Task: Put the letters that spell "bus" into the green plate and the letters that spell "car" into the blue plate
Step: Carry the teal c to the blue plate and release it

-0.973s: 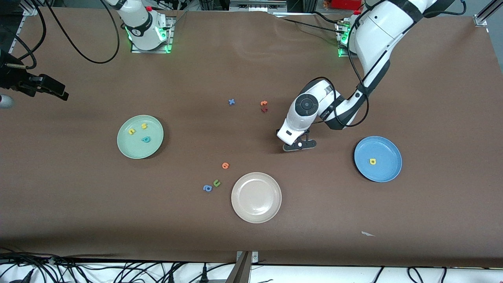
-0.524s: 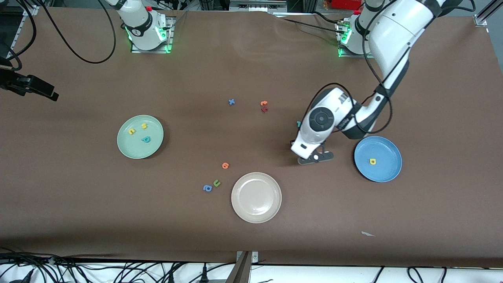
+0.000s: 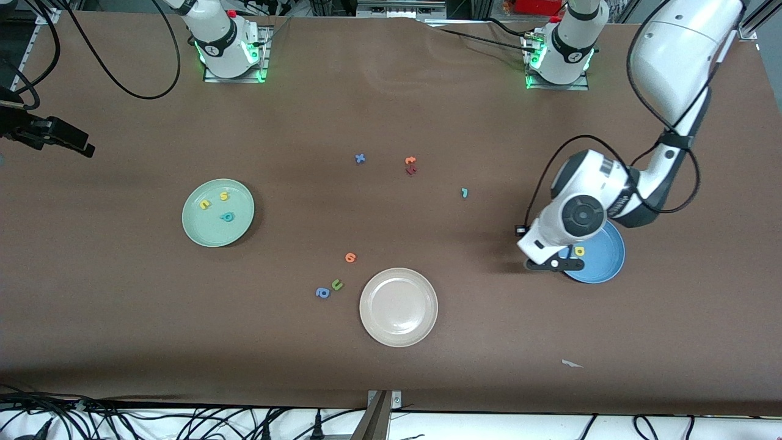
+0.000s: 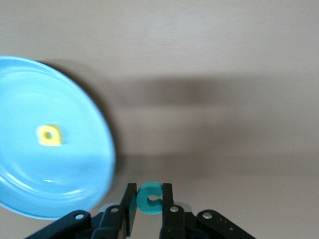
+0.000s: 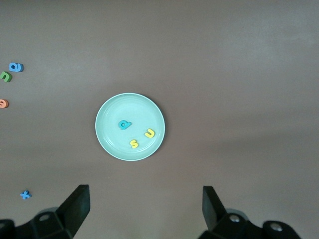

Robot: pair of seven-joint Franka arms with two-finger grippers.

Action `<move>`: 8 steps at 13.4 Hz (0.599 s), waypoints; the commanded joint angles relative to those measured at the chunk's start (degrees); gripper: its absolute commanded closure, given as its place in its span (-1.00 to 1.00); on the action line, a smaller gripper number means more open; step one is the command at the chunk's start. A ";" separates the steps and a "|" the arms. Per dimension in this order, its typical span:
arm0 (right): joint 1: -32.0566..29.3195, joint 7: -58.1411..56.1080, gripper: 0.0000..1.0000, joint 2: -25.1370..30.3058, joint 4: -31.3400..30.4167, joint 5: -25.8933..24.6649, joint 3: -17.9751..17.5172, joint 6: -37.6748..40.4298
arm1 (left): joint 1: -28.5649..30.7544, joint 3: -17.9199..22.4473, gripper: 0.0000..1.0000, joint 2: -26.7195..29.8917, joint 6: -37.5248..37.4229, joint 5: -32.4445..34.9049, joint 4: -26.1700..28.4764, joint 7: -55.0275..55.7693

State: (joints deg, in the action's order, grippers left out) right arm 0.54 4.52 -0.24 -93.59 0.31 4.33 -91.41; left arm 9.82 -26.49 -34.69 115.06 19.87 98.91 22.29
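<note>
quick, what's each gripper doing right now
left gripper: shut on the teal c, at the blue plate's edge
right gripper: open, holding nothing, high over the table

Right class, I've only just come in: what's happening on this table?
Two robot arms are sorting toy letters onto plates. The left gripper is shut on a teal c at the edge of the blue plate, which already holds a yellow a. The teal r lies on the table, not yet collected. The green plate holds b, u and s. The right gripper waits open well to the left of that plate.
</note>
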 commanded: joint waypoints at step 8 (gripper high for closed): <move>0.25 -0.48 -1.00 -0.11 0.95 0.13 -0.02 0.71 | 8.20 -0.14 -1.00 -1.61 1.74 6.93 0.41 -23.70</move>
State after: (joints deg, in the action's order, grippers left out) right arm 0.64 4.52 -0.24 -93.59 0.31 4.32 -91.34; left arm 17.98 -25.86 -35.83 115.97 24.41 99.09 0.85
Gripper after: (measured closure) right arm 0.000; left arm 0.604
